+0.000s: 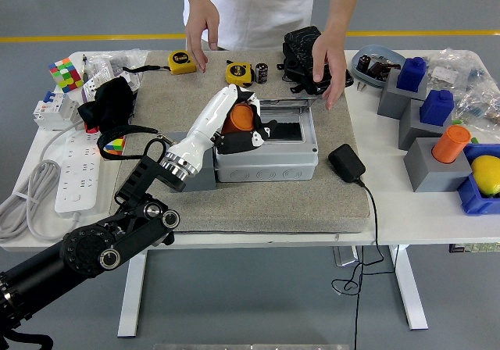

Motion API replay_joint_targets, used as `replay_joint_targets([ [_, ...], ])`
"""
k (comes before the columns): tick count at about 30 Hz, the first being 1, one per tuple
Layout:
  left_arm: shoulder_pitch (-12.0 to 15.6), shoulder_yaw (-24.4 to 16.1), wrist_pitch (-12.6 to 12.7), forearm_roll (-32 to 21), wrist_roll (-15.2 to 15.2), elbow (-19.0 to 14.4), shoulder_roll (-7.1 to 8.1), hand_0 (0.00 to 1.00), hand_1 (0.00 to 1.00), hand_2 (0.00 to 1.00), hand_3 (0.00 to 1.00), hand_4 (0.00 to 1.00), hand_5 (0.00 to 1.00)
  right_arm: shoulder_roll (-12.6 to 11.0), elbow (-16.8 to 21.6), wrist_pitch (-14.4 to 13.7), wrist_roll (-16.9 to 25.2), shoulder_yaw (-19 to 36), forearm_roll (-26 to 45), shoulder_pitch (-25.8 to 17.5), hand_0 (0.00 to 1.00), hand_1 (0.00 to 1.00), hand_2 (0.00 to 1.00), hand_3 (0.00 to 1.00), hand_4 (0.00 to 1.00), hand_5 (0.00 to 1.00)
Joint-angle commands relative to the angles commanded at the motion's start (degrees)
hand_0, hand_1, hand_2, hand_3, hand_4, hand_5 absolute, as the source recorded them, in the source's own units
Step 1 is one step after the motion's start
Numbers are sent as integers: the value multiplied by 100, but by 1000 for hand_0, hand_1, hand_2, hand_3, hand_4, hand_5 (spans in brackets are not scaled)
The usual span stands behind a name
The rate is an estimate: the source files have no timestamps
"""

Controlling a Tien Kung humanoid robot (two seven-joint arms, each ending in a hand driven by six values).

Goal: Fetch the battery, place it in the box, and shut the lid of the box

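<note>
Left hand (pixel 234 119), center frame, fingers clenched around the orange battery (pixel 237 118), holding it above the left end of the grey box (pixel 267 156). Lid (pixel 283 105) raised. A person at top rests one hand (pixel 330 67) just beside the lid's right end.
</note>
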Motion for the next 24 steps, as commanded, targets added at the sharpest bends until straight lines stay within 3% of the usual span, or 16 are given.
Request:
replay_joint_targets([
  [5, -420, 498, -37, 1099, 581, 145, -88, 183, 99, 127, 195, 609, 2, 0, 5, -9, 9, -4, -5, 18, 648, 695, 729, 772, 998, 663],
  [11, -901, 956, -74, 1779, 1064, 660, -275, 181, 97, 123, 195, 607, 2, -13, 5, -14, 11, -48, 14, 29, 647, 695, 728, 769, 998, 663],
  [19, -1334, 1221, -171, 1865, 1433, 1433, -546, 182, 101, 123, 198, 617, 2, -29, 7, -16, 9, -103, 31, 36, 647, 695, 727, 769, 998, 663],
  [24, -1460, 1200, -130, 1832, 1529, 1681, -666, 184, 101, 124, 200, 619, 2, -30, 16, -19, 12, -102, 24, 49, 646, 693, 727, 769, 998, 663],
])
